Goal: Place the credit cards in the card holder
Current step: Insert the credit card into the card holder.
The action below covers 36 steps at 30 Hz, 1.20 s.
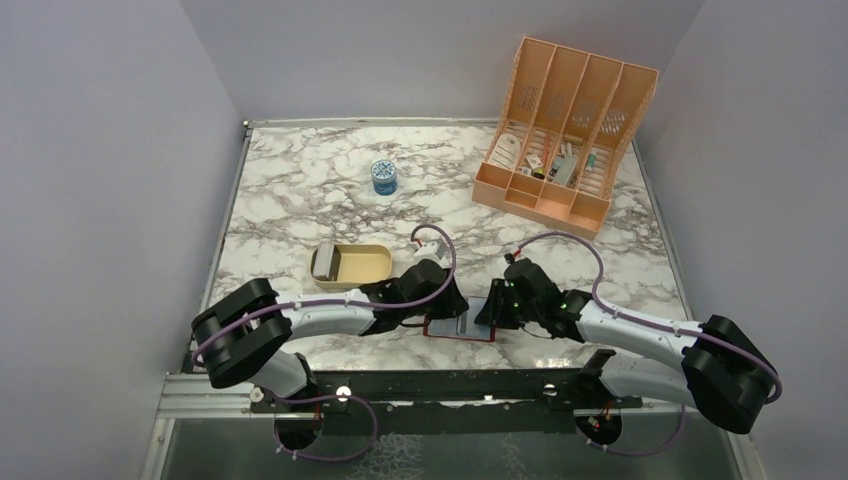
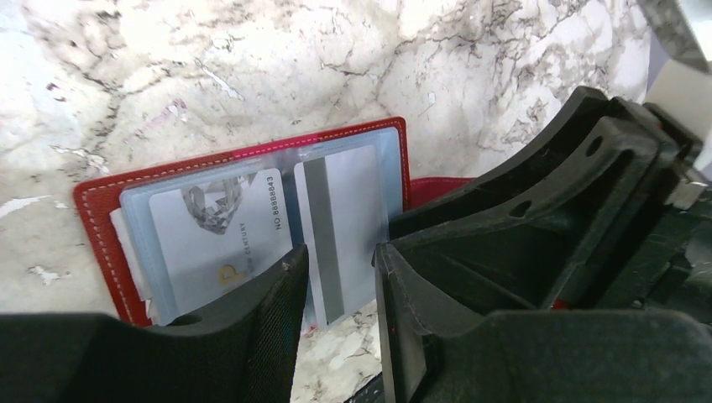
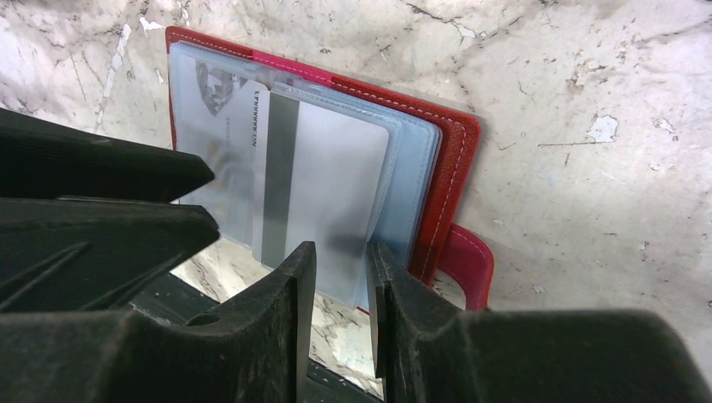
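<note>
The dark red card holder (image 1: 455, 328) lies open near the table's front edge between my two arms. Its pale blue pockets hold a silver credit card with a diamond picture (image 2: 218, 235) and a second silver card with a grey stripe (image 2: 344, 218). The striped card's near end sticks out past the holder's edge. My left gripper (image 2: 340, 264) hovers over that end with its jaws a little apart and nothing pinched. My right gripper (image 3: 340, 252) stands at the striped card (image 3: 327, 176) and the pocket's edge, jaws narrowly apart, with marble showing through the gap. The holder's snap tab (image 3: 466, 260) pokes out beside it.
A shallow tan tray (image 1: 370, 268) sits just left of the left gripper (image 1: 445, 310), with a greyish stack of cards (image 1: 325, 262) at its left end. A small blue-topped jar (image 1: 384, 177) stands further back. The peach slotted organizer (image 1: 565, 125) fills the back right corner.
</note>
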Each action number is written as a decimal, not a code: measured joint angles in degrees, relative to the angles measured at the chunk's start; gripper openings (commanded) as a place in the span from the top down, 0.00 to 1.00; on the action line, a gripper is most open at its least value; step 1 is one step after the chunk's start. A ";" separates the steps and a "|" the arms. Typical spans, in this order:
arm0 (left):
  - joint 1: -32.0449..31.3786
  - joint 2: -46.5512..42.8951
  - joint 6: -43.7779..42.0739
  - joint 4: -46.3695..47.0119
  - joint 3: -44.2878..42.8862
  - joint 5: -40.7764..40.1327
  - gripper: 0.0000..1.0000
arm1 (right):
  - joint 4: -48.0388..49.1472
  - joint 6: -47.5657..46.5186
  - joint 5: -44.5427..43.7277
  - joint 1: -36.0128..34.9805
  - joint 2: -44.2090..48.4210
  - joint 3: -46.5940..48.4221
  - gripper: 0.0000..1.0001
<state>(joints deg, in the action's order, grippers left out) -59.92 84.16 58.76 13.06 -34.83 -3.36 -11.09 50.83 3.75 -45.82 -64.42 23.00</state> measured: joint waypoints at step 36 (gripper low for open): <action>0.72 2.32 -7.13 -8.72 -3.19 -2.14 1.00 | 2.21 2.08 1.55 0.00 -0.04 -0.04 0.70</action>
<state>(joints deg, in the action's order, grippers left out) -59.20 86.48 51.64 4.34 -38.02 -5.50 -8.88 52.90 5.30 -45.82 -64.47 22.96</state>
